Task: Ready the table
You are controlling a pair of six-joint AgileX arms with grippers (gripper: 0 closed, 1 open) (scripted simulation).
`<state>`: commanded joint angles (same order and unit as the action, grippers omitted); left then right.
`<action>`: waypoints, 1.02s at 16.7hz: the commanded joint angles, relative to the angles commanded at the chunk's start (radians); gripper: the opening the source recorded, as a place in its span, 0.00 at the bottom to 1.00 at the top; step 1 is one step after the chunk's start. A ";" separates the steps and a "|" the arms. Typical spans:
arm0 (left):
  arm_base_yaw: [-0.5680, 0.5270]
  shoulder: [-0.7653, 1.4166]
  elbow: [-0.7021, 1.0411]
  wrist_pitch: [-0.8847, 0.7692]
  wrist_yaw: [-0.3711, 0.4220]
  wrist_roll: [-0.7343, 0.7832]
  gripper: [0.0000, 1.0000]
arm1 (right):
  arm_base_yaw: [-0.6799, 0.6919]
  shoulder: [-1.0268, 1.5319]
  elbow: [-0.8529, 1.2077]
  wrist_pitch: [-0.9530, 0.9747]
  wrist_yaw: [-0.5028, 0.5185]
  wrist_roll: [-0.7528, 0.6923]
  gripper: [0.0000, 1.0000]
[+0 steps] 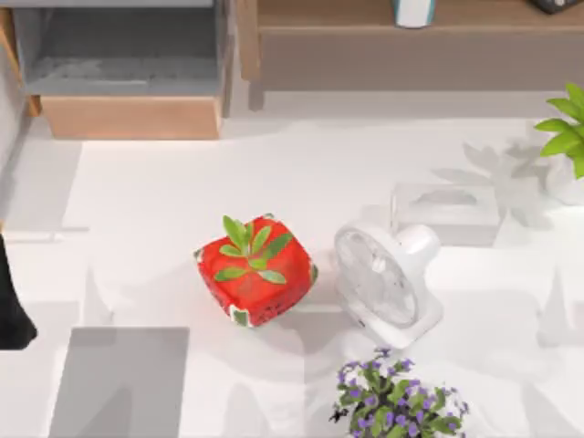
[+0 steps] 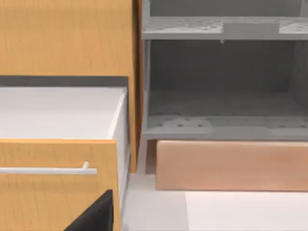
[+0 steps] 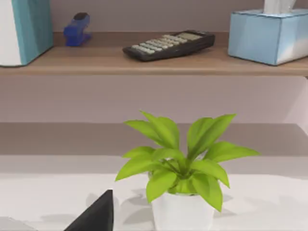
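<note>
- Your white surface [image 1: 182, 192] spreads across the whole top view, from the shelf unit at the far edge down to the near edge.
- Near its middle sits a red pot [image 1: 256, 270] patterned like a watermelon, with a green sprig growing out of its top.
- Just beside the pot, toward the right, stands a small white fan [image 1: 386, 274], tilted, its round grille facing the pot.
- Behind the fan you have a pale, see-through tissue box [image 1: 445, 207], close to the fan but apart from it.
- At the near edge, in front of the fan, a plant with purple flowers [image 1: 394, 400] pokes up.
- At the right edge stands a leafy green plant [image 1: 568, 128] in a white pot; the right wrist view faces it with a wooden shelf [image 3: 144, 60] behind, carrying a black calculator [image 3: 168, 44], a blue tissue box [image 3: 267, 34] and a small blue stapler [image 3: 77, 29].
- A grey square pad [image 1: 119, 381] lies flat at the near left.
- The left arm [image 1: 11, 301] shows as a dark shape at the left edge of the top view; whether its pincer is wide or narrow, you cannot tell.
- The left wrist view faces an open wooden drawer [image 2: 57, 159] with a white inside and a metal handle, next to a grey cubby [image 2: 221, 96].
- You cannot tell the right pincer's state either.
</note>
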<state>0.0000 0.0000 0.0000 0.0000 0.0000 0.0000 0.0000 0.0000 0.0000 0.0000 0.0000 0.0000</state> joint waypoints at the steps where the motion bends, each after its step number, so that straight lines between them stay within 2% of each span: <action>1: 0.000 0.000 0.000 0.000 0.000 0.000 1.00 | 0.000 0.000 0.000 0.000 0.000 0.000 1.00; 5: 0.021 0.059 0.058 -0.040 0.008 0.030 1.00 | 0.000 0.000 0.000 0.000 0.000 0.000 1.00; 8: 0.070 0.212 0.208 -0.136 0.021 0.098 1.00 | 0.000 0.000 0.000 0.000 0.000 0.000 1.00; 12: 0.162 0.556 0.543 -0.331 0.037 0.224 1.00 | 0.000 0.000 0.000 0.000 0.000 0.000 1.00; 17: 0.276 1.125 1.102 -0.632 0.053 0.391 1.00 | 0.000 0.000 0.000 0.000 0.000 0.000 1.00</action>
<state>0.2755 1.1255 1.1022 -0.6321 0.0527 0.3908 0.0000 0.0000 0.0000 0.0000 0.0000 0.0000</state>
